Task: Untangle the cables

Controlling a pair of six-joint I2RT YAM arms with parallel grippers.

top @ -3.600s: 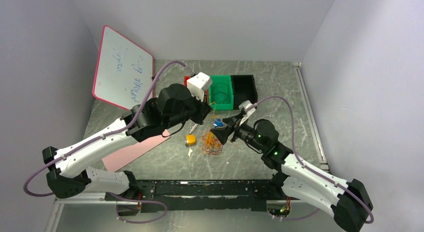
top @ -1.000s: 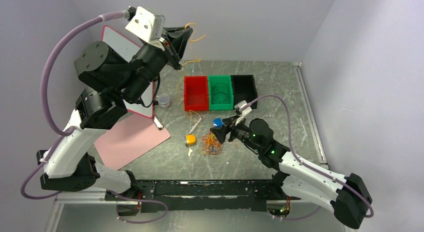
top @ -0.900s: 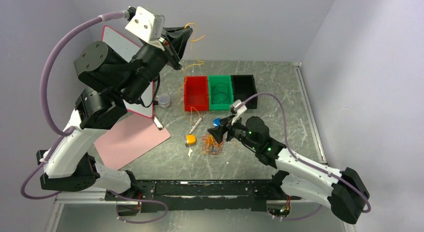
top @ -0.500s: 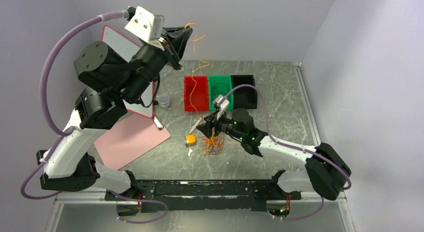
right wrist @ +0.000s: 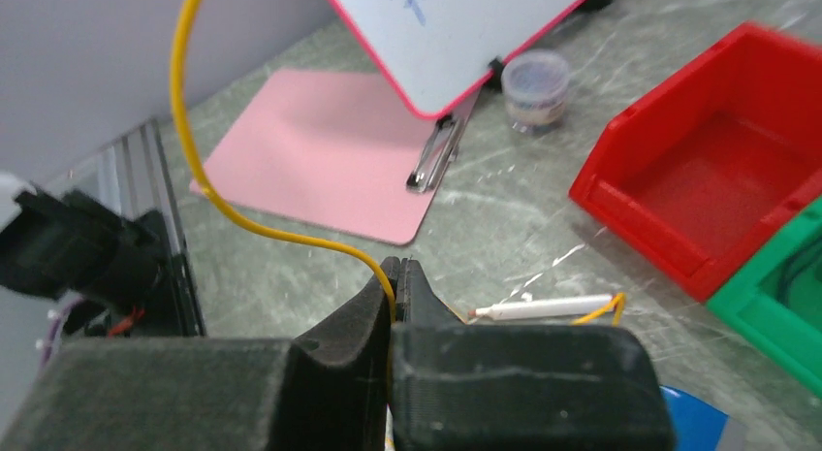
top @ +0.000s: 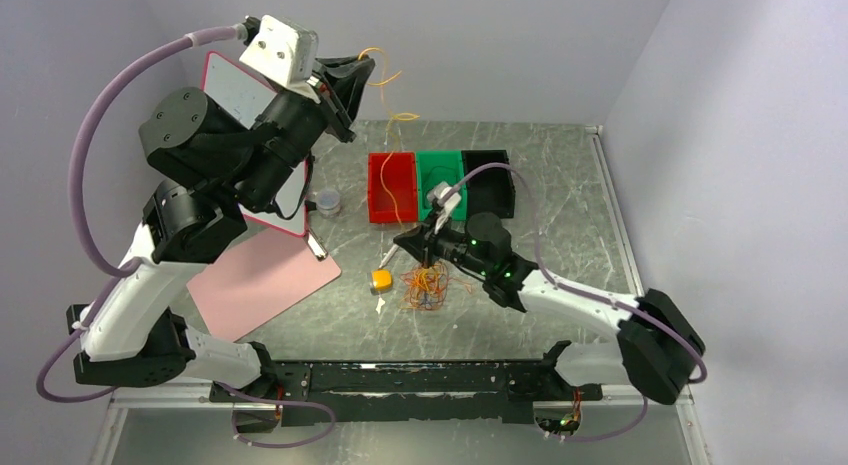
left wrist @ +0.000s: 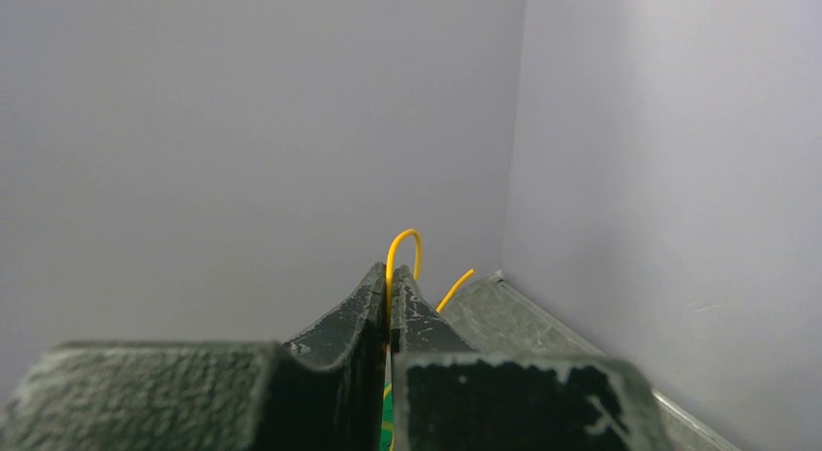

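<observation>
right gripper (top: 402,242) moved left | pinching yellow cable (right wrist: 291,238) (left gripper (left wrist: 390,294) too)

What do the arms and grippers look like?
Both arms: white link shells, black joints, a lilac hose along each. Dark, rough wedge fingers form the left gripper and right gripper. White camera boxes top the wrists; green lights dot the right arm.
</observation>
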